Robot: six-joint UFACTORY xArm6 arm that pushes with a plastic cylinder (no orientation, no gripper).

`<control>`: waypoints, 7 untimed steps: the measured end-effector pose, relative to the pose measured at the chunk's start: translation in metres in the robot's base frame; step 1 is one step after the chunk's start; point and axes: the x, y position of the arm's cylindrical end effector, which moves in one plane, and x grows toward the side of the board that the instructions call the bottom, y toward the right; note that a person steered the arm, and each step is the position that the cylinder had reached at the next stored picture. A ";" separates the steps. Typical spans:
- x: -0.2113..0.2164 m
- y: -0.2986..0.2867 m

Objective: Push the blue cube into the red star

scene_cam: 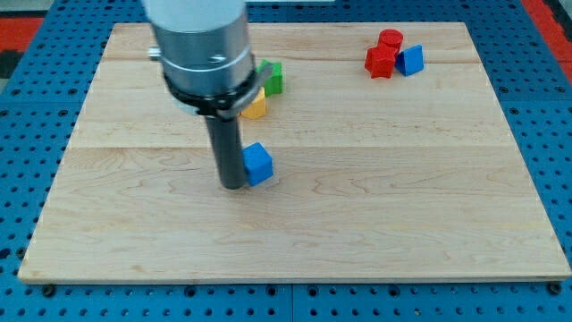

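Note:
The blue cube [258, 164] sits near the middle of the wooden board [375, 197]. My tip [232, 184] touches the cube's left side. The red star [380, 62] lies at the view's top right, far from the cube. A red cylinder [391, 39] sits just behind the star and a small blue block [411, 59] touches the star's right side.
A green star [272, 76] and a yellow block [255, 108] show partly behind the arm's grey body [200, 45]; other blocks of that cluster are hidden. Blue pegboard [27, 107] surrounds the board.

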 end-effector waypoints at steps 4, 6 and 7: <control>-0.090 0.102; -0.154 0.172; -0.161 0.197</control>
